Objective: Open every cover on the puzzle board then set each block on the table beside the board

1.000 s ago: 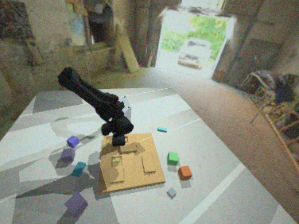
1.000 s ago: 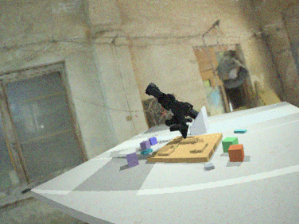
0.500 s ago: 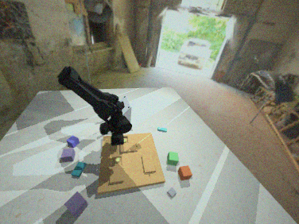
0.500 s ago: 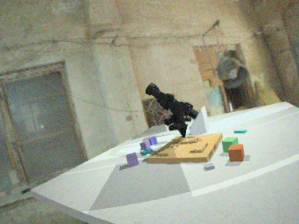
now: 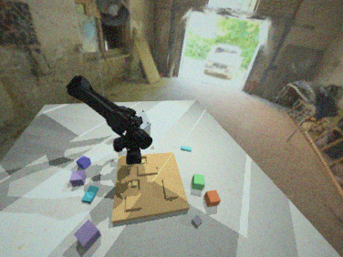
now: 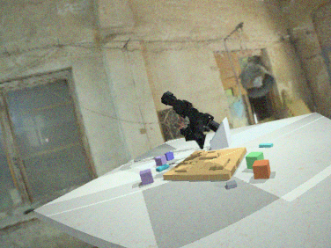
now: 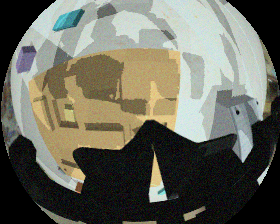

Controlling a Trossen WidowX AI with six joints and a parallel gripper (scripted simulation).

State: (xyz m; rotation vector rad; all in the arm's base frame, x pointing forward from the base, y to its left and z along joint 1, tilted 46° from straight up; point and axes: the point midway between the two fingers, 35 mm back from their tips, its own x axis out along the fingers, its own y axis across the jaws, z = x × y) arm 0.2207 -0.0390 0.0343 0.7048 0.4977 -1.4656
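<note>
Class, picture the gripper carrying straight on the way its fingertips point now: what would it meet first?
Most likely the far part of the wooden puzzle board, though the gap beneath the gripper is hard to judge.

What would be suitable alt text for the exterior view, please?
A black robot arm reaches down over the far edge of a wooden puzzle board on a pale table, with coloured blocks scattered on both sides.
</note>
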